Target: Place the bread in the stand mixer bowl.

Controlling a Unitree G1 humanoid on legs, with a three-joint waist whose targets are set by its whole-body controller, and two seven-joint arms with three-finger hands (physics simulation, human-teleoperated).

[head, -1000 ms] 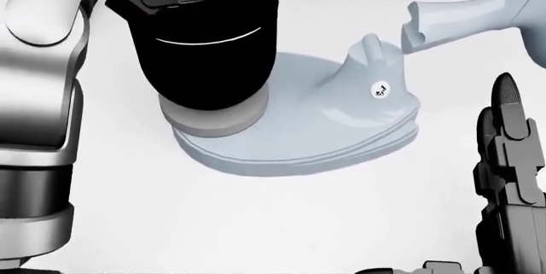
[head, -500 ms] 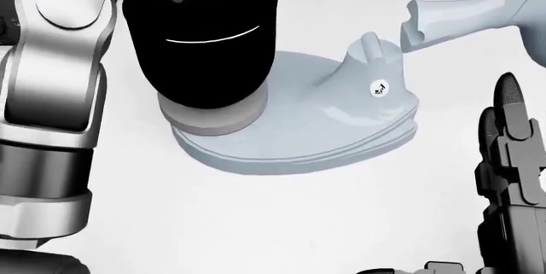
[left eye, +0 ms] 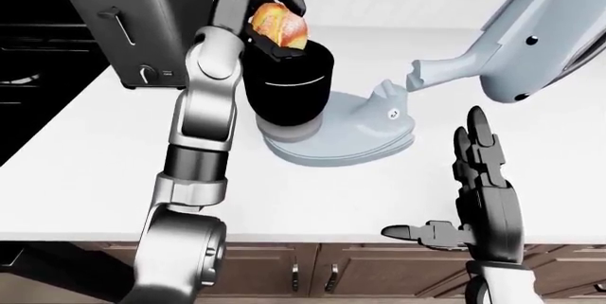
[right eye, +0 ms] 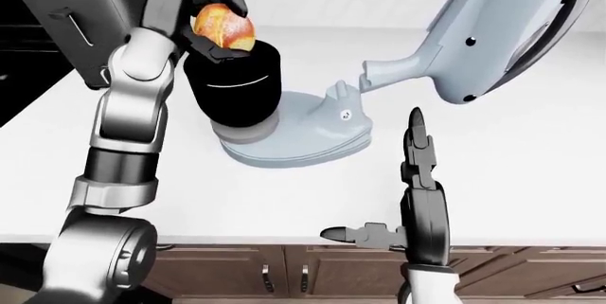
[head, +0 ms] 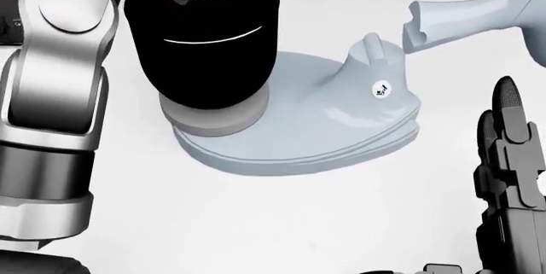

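Left hand, fingers closed around the bread, holds it just above the mouth of the black bowl. Largest on the white counter is the pale stand mixer, its head tilted up toward 2 o'clock. A toaster sits at 10 o'clock. Right hand hovers at 5 o'clock, fingers spread, thumb out, holding nothing.

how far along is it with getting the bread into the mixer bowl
Done: the bread is picked up and carried over the black bowl of the stand mixer, whose head is tilted up. In hand: the left hand grips the bread above the rim. Left: lower or release it and withdraw. The right hand is open and idle.
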